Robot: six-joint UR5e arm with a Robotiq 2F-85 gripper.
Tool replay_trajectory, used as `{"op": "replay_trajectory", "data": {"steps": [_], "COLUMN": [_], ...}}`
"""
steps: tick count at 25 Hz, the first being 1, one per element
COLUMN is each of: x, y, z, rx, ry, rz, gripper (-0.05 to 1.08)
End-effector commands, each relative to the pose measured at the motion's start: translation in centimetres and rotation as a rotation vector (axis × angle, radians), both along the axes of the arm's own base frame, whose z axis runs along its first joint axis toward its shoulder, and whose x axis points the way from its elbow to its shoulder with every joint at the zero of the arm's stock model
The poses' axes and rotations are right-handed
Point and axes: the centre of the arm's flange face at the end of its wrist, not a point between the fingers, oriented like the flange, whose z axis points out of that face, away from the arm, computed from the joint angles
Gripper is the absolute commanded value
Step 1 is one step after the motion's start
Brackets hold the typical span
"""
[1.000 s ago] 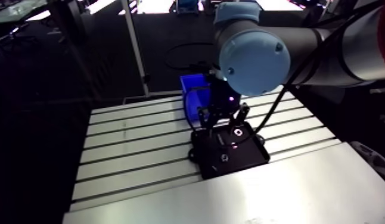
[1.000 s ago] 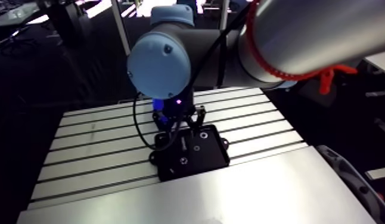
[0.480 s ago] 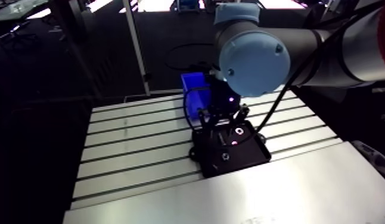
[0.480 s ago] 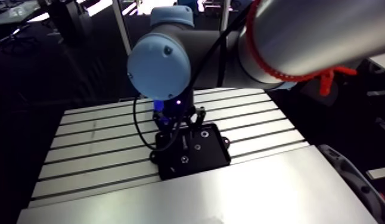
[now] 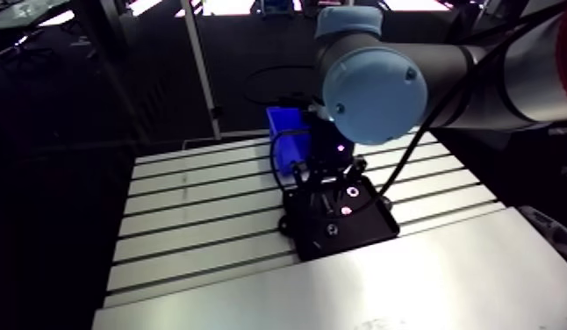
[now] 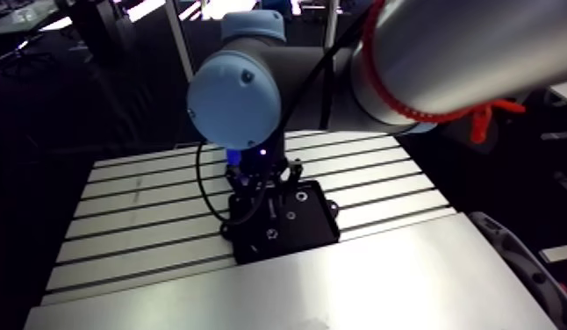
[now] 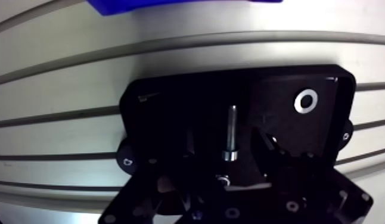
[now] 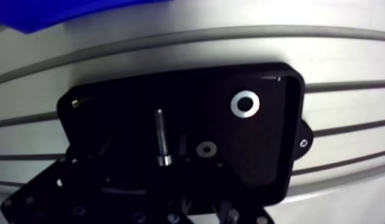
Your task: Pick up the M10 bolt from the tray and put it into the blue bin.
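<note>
The M10 bolt (image 7: 230,132) is a short steel bolt lying flat in the black tray (image 7: 171,101), head toward the gripper. My gripper (image 7: 226,142) is low over the tray and open. Its dark fingers (image 7: 267,146) stand on either side of the bolt with a gap to it on both sides. The blue bin (image 7: 171,5) sits just beyond the tray's far edge; in the arm view the blue bin (image 5: 285,140) is behind the gripper (image 5: 329,175), partly hidden by the wrist.
A large steel washer (image 7: 305,101) lies in the tray's far corner, beside the bolt. A small washer (image 8: 204,149) and a tiny screw (image 8: 78,102) also lie in the tray. The tray rests on the slotted aluminium table (image 5: 199,211).
The gripper has come down slightly closer to the tray, still over the bolt. The bolt and tray have not moved.
</note>
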Motion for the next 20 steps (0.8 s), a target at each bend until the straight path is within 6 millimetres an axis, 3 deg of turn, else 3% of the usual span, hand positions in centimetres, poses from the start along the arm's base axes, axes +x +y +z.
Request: {"op": "replay_trajectory", "data": {"steps": [1,20], "x": [-0.12,0.2], "y": [0.2,0.39], "z": [-0.29,-0.8], "rx": [0.002,0.018], "ry": [0.006,-0.006], "rz": [0.003,0.005], "gripper": [0.44,0.54]}}
